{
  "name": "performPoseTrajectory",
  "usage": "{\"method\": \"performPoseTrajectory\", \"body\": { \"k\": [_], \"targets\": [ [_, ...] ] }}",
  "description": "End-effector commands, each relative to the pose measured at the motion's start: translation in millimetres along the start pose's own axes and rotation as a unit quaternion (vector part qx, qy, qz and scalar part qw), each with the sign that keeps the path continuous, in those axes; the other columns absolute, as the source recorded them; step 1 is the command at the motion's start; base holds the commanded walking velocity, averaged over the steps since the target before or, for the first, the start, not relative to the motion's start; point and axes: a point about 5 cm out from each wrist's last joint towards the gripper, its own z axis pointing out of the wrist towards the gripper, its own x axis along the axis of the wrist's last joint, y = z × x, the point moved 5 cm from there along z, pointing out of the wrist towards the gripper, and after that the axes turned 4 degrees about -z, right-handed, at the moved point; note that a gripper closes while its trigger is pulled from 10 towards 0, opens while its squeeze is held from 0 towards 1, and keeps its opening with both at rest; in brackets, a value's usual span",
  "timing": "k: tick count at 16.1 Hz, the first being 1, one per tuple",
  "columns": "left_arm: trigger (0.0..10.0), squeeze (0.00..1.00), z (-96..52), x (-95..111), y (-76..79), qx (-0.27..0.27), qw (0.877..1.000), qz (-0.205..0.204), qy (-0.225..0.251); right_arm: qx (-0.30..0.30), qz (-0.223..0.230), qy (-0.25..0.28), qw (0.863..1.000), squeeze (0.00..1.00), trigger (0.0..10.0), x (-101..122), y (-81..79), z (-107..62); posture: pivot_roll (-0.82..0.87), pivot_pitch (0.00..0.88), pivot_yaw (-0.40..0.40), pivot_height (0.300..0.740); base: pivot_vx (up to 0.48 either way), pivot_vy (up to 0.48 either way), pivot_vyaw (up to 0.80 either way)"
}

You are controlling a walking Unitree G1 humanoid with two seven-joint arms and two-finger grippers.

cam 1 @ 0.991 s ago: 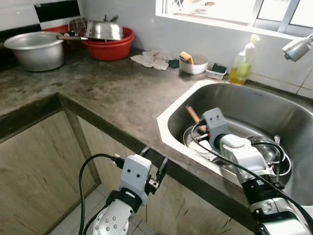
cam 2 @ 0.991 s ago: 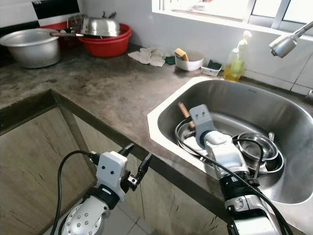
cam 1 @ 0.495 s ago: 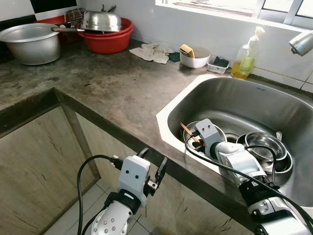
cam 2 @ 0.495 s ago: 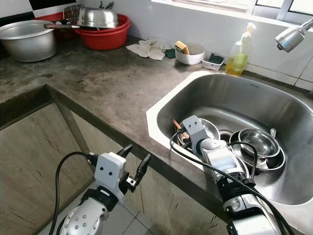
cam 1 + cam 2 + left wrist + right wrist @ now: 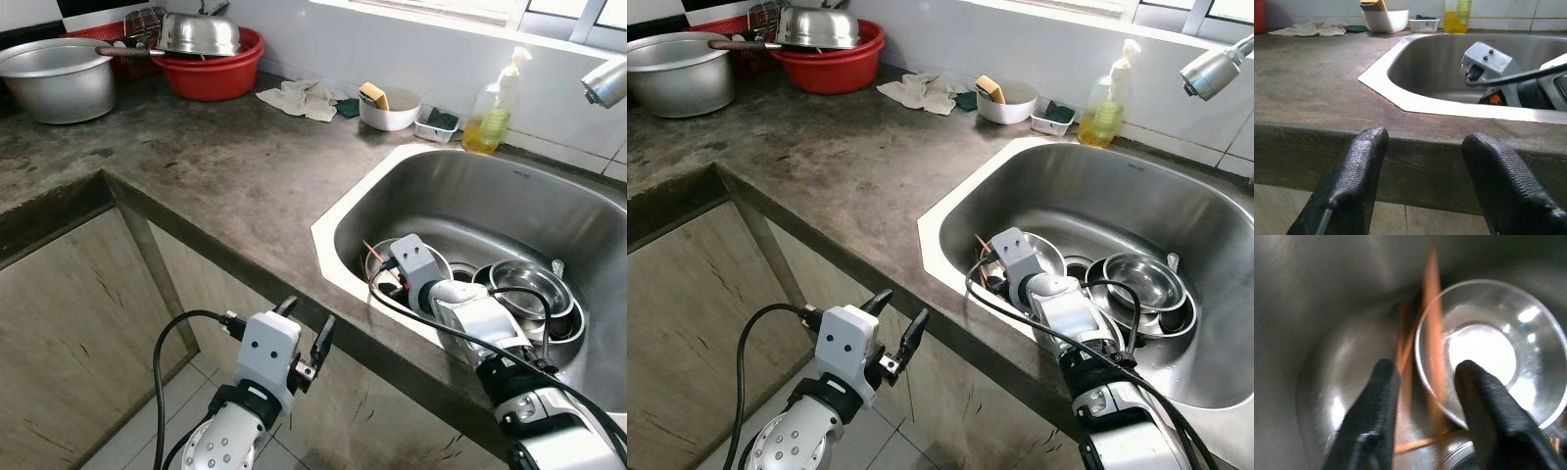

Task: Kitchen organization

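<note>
1. Stainless steel lines the sink (image 5: 549, 211), and every place below is told from that sink. The right claw (image 5: 1422, 382) is down inside its near-left part, fingers spread, with a blurred orange-brown stick between them, just let go.

2. The step in hand looks like putting the wooden chopsticks (image 5: 1432, 333) down into the sink among the dishes. To do it well, the robot should let the sticks go low in the sink, then lift the open, empty claw straight up, so the sticks do not skate off the slick metal.

3. The chopsticks lie slanted across the rim of a shiny steel bowl (image 5: 1493, 352) at the sink's near-left end; how many there are cannot be told through the blur. They are thin, light and round, likely to roll or twist in a loose grip.

4. More steel bowls (image 5: 534, 289) are stacked toward the sink's right side, well apart from the working fingers, so a vertical lift should clear them.

5. The left claw (image 5: 306, 333) hangs below the desk (image 5: 216, 176) edge in front of the sink's left corner, its fingers apart and holding nothing.
</note>
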Motion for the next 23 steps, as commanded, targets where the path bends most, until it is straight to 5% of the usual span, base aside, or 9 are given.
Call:
{"method": "performPoseTrajectory", "body": {
  "k": [1, 3, 4, 8, 11, 14, 16, 18, 23],
  "targets": [
    [10.0, 0.0, 2.2, 3.4, 0.4, -0.004, 1.0, 0.005, 0.005, -0.038, 0.016, 0.057, 0.998, 0.17, 10.0, 26.5, 16.9, -8.7, 0.1, 0.094, -0.063, 0.74, 0.0, 0.0, 0.0],
    [10.0, 0.0, 2.9, 3.6, 0.2, -0.004, 1.0, 0.005, 0.006, -0.042, 0.021, 0.071, 0.996, 0.17, 10.0, 31.7, 18.1, -10.9, 0.1, 0.092, -0.063, 0.74, 0.0, 0.0, 0.0],
    [10.0, 0.0, 4.2, 4.0, -0.4, -0.003, 1.0, 0.005, 0.007, -0.052, 0.025, 0.093, 0.994, 0.0, 10.0, 39.9, 20.9, -15.3, 0.1, 0.084, -0.06, 0.74, 0.0, 0.0, 0.0],
    [10.0, 0.0, 8.3, 5.0, -4.3, 0.003, 1.0, 0.003, 0.012, -0.096, 0.046, 0.179, 0.978, 0.0, 10.0, 69.8, 32.5, -38.5, 0.1, 0.059, -0.057, 0.74, 0.0, 0.0, 0.0],
    [10.0, 0.0, 14.4, 4.9, -9.0, 0.005, 1.0, 0.01, 0.017, -0.136, 0.054, 0.324, 0.935, 0.0, 10.0, 103.0, 29.3, -95.2, 0.08, 0.014, -0.05, 0.74, 0.0, 0.0, 0.0],
    [10.0, 0.0, 18.4, 1.3, -10.2, 0.003, 1.0, 0.012, 0.014, -0.151, 0.061, 0.363, 0.917, 0.0, 10.0, 98.9, 18.5, -116.4, 0.07, 0.0, -0.041, 0.74, 0.0, 0.0, 0.0],
    [10.0, 0.0, 23.3, 2.3, -10.9, 0.002, 1.0, 0.014, 0.021, -0.129, 0.116, 0.371, 0.912, 0.0, 10.0, 75.1, -4.8, -128.2, 0.06, 0.0, -0.035, 0.74, 0.0, 0.0, 0.0],
    [10.0, 0.0, 27.0, 3.4, -13.8, 0.007, 1.0, 0.015, 0.026, -0.127, 0.135, 0.361, 0.914, 0.0, 10.0, 58.2, -17.3, -129.4, 0.05, 0.0, -0.033, 0.74, 0.0, 0.0, 0.0],
    [10.0, 0.0, 29.5, 0.4, -16.5, 0.017, 0.999, 0.019, 0.023, -0.142, 0.138, 0.354, 0.914, 0.0, 10.0, 54.5, -20.4, -125.6, 0.05, 0.0, -0.042, 0.74, 0.0, 0.078, 0.42]
  ]
}}
